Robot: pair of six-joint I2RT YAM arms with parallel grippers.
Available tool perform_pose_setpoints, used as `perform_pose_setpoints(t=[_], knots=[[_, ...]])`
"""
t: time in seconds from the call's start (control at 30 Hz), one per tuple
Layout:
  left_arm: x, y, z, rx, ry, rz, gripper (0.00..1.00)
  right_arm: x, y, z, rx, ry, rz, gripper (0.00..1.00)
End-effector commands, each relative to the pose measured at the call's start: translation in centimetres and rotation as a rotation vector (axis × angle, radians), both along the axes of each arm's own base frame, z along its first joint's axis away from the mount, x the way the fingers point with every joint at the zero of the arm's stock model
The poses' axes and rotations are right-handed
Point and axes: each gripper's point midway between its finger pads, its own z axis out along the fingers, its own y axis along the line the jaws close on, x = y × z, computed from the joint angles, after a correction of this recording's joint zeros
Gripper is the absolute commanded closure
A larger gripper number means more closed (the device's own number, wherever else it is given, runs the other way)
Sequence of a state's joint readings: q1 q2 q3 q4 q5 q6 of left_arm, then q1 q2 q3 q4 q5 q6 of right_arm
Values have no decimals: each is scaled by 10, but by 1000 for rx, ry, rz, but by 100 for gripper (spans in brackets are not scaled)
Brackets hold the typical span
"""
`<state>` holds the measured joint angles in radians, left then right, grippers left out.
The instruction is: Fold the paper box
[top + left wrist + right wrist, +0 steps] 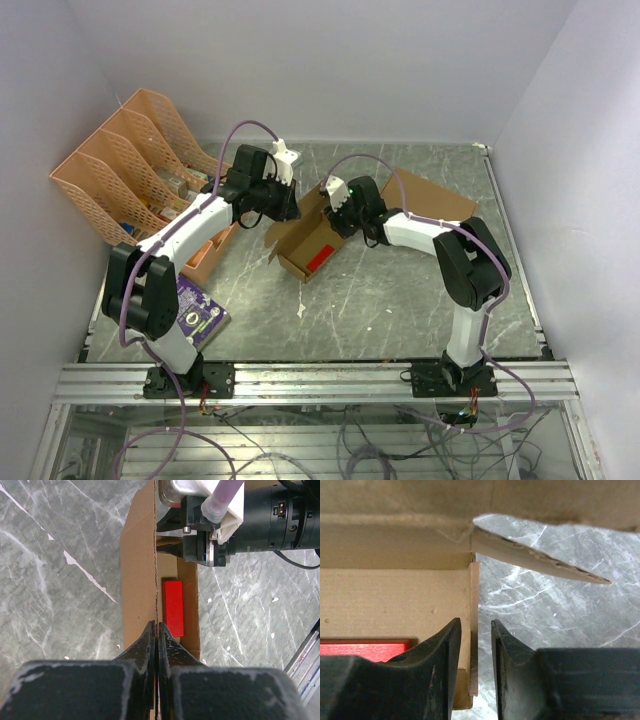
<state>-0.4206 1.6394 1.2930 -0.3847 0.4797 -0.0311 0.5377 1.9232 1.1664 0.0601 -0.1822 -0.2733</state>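
Top external view: the paper box lies open-topped near the middle of the bench, between the two arms, with a red block inside it. The left gripper meets its far left side and the right gripper its far right end. A flat brown cardboard sheet lies behind the right arm, apart from the work. Left wrist view: the left gripper is pressed together on the top edge of one long wall, pinning it upright. The red block sits on the box floor beside the opposite long wall, and the right arm's wrist hangs over the far end. Right wrist view: the right gripper's jaws stand apart astride a thin upright end panel, with a visible gap on the outer side, so nothing is clamped there. A loose flap juts out over the bench at an angle, not yet folded in. Assessment: the step in hand appears to be squaring up and closing the far end while the left arm steadies the body. The next move likely calls for the right gripper to close on the panel between its jaws, then take the loose flap and press it inward, with the left grip kept firm so the wall does not buckle.
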Motion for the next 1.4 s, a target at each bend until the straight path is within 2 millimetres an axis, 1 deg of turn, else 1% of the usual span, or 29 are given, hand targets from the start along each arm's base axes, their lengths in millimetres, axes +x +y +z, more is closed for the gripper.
perform_pose_setpoints(t=[0.0,0.13,0.3,0.37,0.43,0.53,0.6,0.7,0.87,0.93,0.97,1.07,1.23,1.37], knots=[[6,-10,19,-49,-44,-27,93,9,3,7,11,-13,-12,73],[6,-11,19,-53,-43,-28,93,8,-2,-7,-27,-5,-25,83],[6,-12,18,-57,-41,-31,93,4,-6,-19,-55,11,-23,84],[6,-12,18,-56,-41,-32,93,3,-8,-20,-59,10,-24,84],[6,-12,17,-56,-39,-32,93,2,-9,-21,-67,5,-23,87],[6,-12,18,-59,-39,-32,93,3,-11,-23,-104,-23,-27,100],[6,-13,20,-65,-40,-33,93,2,-13,-22,-154,-70,-35,100],[6,-15,21,-75,-38,-35,93,-1,-9,-21,-201,-111,-29,100],[6,-16,21,-83,-37,-39,93,-8,-4,-34,-194,-48,-15,100],[5,-16,19,-80,-31,-40,93,-10,-1,-36,-178,-23,-8,100],[4,-15,17,-75,-27,-39,93,-10,0,-35,-165,-15,-9,98],[3,-12,14,-65,-25,-36,93,-4,-1,-27,-117,17,-23,90],[2,-10,12,-52,-24,-32,93,6,-9,-9,-51,25,-38,81],[3,-11,13,-52,-25,-30,93,9,-11,4,-16,12,-36,73]])
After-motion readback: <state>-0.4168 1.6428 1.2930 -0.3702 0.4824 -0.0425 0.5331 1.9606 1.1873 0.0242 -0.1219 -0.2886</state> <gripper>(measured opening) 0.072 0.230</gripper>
